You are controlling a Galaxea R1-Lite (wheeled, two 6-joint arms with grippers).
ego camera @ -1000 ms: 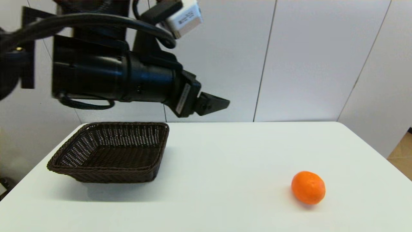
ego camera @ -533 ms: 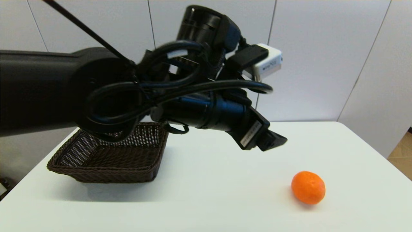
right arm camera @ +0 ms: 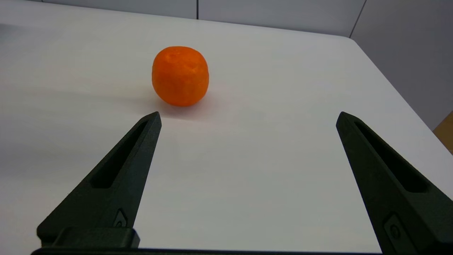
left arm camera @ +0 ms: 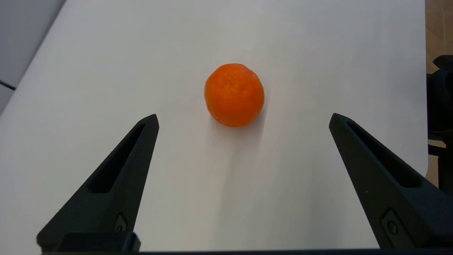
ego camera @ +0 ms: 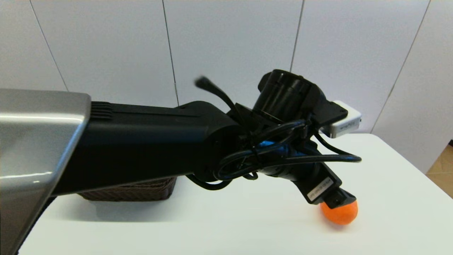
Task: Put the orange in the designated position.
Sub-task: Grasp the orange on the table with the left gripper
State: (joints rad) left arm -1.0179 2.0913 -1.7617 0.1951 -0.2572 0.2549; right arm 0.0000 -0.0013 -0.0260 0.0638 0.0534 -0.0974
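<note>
Left arm [ego camera: 141, 141]: matte black forearm housing with fine ribbing near a silver-grey link [ego camera: 35, 148]. Wrist is a black cylinder with looped black cables; a blue part shows behind them. White box-shaped module [ego camera: 345, 122] on a black bracket. White printed label near the gripper base. Fingers [left arm camera: 116, 177] black, tapered, slotted, one screw each.

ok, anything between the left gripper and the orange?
Nothing visible. The left gripper is open above the orange, with only bare white table around it. The right gripper is open too, off to the side.
</note>
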